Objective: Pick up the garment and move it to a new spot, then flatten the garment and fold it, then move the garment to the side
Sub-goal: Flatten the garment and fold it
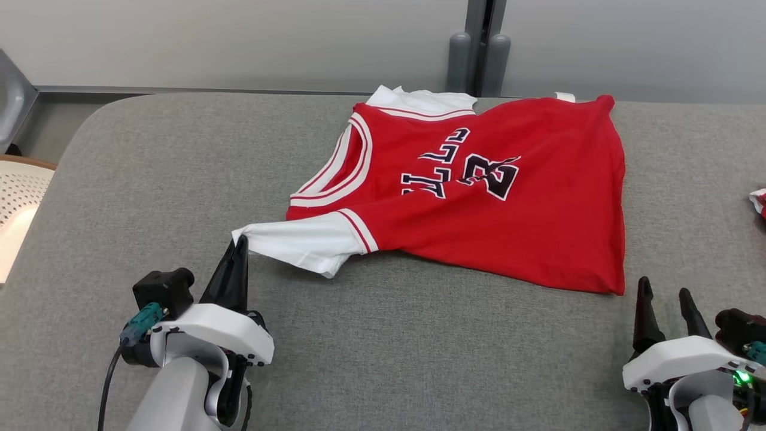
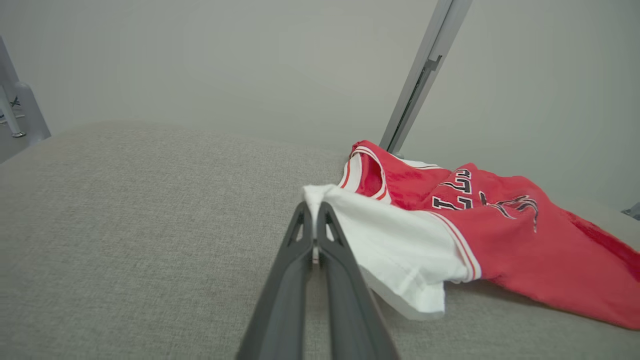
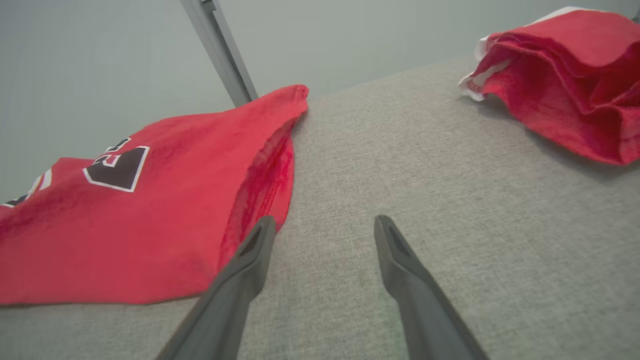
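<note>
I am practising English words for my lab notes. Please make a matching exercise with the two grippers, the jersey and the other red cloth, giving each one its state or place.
Things:
1. left gripper
2. right gripper
3. jersey
4. other red cloth

States:
a. crumpled, at the far right
b. open, holding nothing
c. lying spread on the grey surface
d. shut on the white sleeve

Pairs: 1-d, 2-b, 3-c, 4-a

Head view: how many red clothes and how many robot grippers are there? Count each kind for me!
Red clothes: 2, the jersey spread on the grey table and a bunched red garment at the right edge.
Grippers: 2, the left gripper shut on the jersey's white sleeve, and the right gripper open.
Total: 4
</note>
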Tool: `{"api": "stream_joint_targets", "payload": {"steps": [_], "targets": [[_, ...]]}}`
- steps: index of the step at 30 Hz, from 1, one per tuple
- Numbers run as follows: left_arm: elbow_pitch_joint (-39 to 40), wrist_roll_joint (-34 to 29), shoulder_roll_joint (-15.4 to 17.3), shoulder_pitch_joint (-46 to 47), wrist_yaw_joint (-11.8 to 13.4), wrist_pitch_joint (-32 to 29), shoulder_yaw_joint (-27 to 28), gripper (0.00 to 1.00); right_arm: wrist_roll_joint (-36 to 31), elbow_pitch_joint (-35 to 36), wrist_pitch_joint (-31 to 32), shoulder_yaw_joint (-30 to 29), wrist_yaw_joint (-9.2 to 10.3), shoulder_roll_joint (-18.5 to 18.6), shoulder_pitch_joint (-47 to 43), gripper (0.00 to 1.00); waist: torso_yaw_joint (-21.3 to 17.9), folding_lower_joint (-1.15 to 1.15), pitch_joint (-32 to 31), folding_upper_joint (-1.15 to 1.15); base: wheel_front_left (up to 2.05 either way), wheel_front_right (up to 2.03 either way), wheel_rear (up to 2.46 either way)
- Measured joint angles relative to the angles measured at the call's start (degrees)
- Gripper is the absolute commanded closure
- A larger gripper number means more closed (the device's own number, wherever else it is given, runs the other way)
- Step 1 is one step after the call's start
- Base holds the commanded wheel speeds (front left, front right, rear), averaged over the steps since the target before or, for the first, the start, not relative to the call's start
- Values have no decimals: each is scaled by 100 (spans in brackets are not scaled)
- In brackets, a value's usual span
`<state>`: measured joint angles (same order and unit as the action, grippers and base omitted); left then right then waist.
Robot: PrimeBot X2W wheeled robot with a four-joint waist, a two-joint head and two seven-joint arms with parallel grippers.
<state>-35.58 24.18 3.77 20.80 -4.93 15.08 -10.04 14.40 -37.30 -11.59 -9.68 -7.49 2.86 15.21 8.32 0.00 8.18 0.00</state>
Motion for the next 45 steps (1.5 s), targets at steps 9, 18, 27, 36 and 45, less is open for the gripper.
{"api": "stream_joint_targets", "payload": {"steps": [9,18,27,36,45], "targets": [[170,-155,-74,-275,-82,0,24,100,668,-244,-183,554,0,0,177,0,159,0,-37,0,0,0,0],[199,-200,-94,-280,-112,0,24,100,770,-957,27,672,0,2,301,0,142,0,-31,0,0,0,0],[250,-192,-97,-279,-113,0,0,100,1040,-1411,18,749,0,12,641,0,166,0,-5,0,0,0,0],[356,-192,-99,-280,-107,0,29,100,992,-1284,-211,815,0,21,712,100,173,0,-47,0,0,0,0],[778,67,-98,-319,-134,0,63,100,776,-210,-249,1058,0,412,533,100,85,0,-256,0,0,0,0]]}}
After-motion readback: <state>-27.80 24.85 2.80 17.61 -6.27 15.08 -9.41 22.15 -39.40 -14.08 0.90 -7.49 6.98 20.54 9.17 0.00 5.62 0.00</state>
